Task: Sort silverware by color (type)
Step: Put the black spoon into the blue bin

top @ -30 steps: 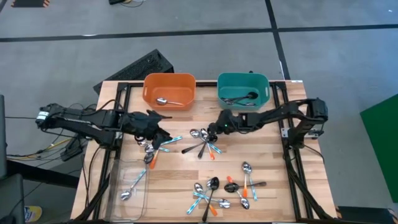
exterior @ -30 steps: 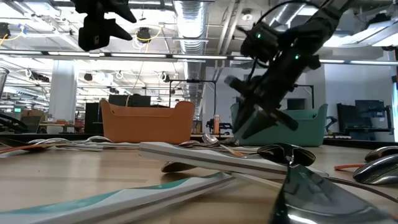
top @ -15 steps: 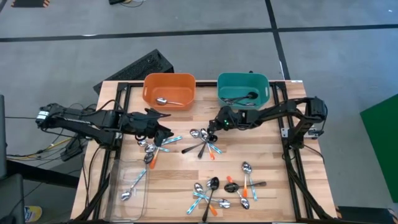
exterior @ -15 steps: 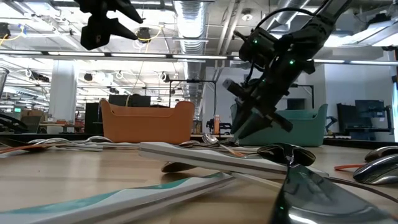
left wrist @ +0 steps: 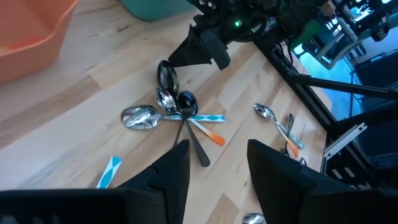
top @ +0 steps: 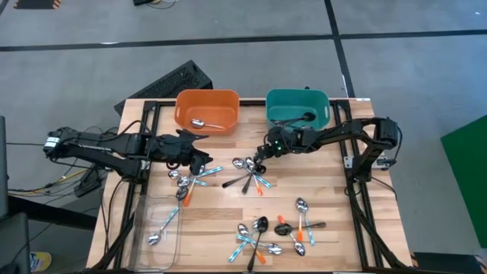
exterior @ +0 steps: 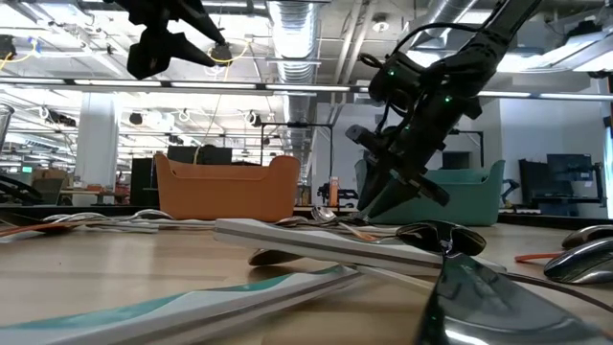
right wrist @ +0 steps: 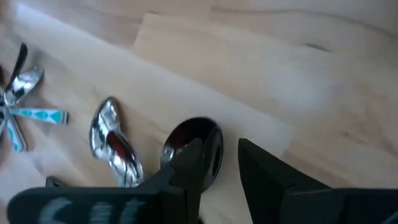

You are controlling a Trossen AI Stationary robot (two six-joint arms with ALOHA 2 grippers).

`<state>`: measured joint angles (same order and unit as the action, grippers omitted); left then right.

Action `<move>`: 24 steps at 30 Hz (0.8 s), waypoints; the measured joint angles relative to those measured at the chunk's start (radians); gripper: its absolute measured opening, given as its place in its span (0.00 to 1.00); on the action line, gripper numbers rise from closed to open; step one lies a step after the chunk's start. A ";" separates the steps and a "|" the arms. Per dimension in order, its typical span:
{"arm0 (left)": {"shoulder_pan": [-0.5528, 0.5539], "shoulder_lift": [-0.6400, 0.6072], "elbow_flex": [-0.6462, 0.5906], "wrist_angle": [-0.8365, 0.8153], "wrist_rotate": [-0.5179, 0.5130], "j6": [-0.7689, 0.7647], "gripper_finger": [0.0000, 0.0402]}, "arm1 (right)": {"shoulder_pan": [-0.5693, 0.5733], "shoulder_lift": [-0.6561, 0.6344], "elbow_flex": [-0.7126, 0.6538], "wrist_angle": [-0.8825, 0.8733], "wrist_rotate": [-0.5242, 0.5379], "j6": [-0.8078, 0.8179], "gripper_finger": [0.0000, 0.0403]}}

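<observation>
Wood-topped table [top: 335,190], high view: seeing the right gripper [top: 259,157] still sitting at the top of the middle spoon cluster [top: 248,176]. Seeing the left gripper [top: 201,158] nudged slightly inward, hovering by the left spoon pile [top: 188,183]. Noting one spoon in the orange bin [top: 183,114], dark ones in the teal, one in the clear tray [top: 144,228]. Counting most of the silverware as still unsorted, including the near pile [top: 270,236].

Low view: catching the right gripper [exterior: 370,209] lower than a moment ago, tips almost at the boards; left gripper [exterior: 177,34] hanging high. Seeing an open workshop hall behind: ceiling ducts, strip lights, desks with monitors.

Left wrist view: showing own fingers [left wrist: 171,177] spread with nothing between.

Right wrist view: showing the fingers [right wrist: 186,165] narrowing but still gapped, straddling the edge of the black spoon bowl [right wrist: 198,140], not clamped yet. Reading this as lining up a pick of the black spoon, probably for the teal bin.
</observation>
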<state>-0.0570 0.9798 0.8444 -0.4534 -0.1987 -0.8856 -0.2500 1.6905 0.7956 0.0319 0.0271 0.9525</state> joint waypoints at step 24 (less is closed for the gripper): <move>0.006 0.000 0.000 -0.005 -0.012 0.036 0.36 | 0.038 -0.056 -0.003 0.047 -0.106 -0.025 0.02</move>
<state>-0.0505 0.9802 0.8444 -0.4580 -0.2110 -0.8497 -0.2123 1.6344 0.7925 0.0789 -0.0791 0.9274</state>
